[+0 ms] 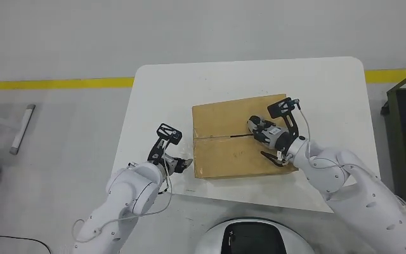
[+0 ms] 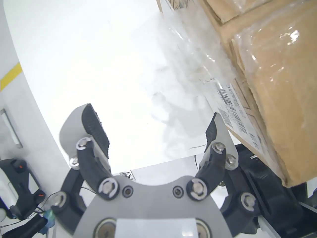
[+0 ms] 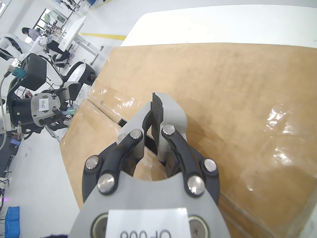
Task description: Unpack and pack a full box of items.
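Observation:
A closed brown cardboard box (image 1: 238, 136) lies in the middle of the white table (image 1: 165, 95), with clear tape along its centre seam (image 3: 106, 115). My right gripper (image 1: 255, 126) rests on the box top near the seam; in the right wrist view it (image 3: 154, 115) is shut with nothing between its fingers. My left gripper (image 1: 184, 164) hangs low beside the box's near left corner. In the left wrist view it (image 2: 154, 130) is open over bare table, one finger (image 2: 215, 132) close to the box's labelled side (image 2: 235, 110). The left gripper (image 3: 49, 110) also appears beyond the box edge.
Bare table surface lies left of the box and behind it (image 1: 254, 79). A yellow line (image 1: 63, 82) runs across the floor behind the table. A grey tube (image 1: 20, 129) lies on the floor at left, and a dark object (image 1: 396, 108) stands at the right edge.

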Tool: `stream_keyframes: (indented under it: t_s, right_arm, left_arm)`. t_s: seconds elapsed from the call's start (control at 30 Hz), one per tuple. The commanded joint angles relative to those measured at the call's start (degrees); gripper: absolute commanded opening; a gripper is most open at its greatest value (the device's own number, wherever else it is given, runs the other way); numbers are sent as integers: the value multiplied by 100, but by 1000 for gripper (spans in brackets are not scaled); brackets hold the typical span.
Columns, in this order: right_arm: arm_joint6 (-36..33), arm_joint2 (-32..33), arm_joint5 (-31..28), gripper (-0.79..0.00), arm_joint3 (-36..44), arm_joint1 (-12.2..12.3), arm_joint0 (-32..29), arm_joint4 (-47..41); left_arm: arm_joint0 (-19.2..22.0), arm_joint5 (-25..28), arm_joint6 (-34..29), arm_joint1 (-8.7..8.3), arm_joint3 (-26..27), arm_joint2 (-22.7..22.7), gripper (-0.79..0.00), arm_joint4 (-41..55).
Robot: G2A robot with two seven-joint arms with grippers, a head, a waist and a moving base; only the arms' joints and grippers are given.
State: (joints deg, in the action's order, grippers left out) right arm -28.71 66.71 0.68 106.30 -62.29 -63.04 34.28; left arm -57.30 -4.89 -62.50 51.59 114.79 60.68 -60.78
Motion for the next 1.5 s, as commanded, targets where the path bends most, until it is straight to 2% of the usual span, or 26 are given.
stream_keyframes:
  t_s: [0.0, 0.33, 0.7, 1.03, 1.47]
  right_arm:
    - [3, 2, -6, -785, -6, -8, 4, 3]
    - [-23, 9, -14, -785, -35, -50, 41, -1]
    - [-40, -24, -36, -785, -59, -97, 70, 31]
    - [-84, -10, -30, -785, -63, -133, 82, 25]
    - [-139, 68, -33, -785, 56, -166, 29, -12]
  left_arm:
    - [31, -178, 77, 40, -36, -39, 0, 64]
    - [108, -645, 553, 163, -222, 1, 0, -108]
    - [6, -963, 781, 256, -52, 148, 0, -296]
    - [49, -964, 1161, 362, 46, 303, 0, 54]
    - [413, -826, 1177, 517, 89, 101, 0, -220]
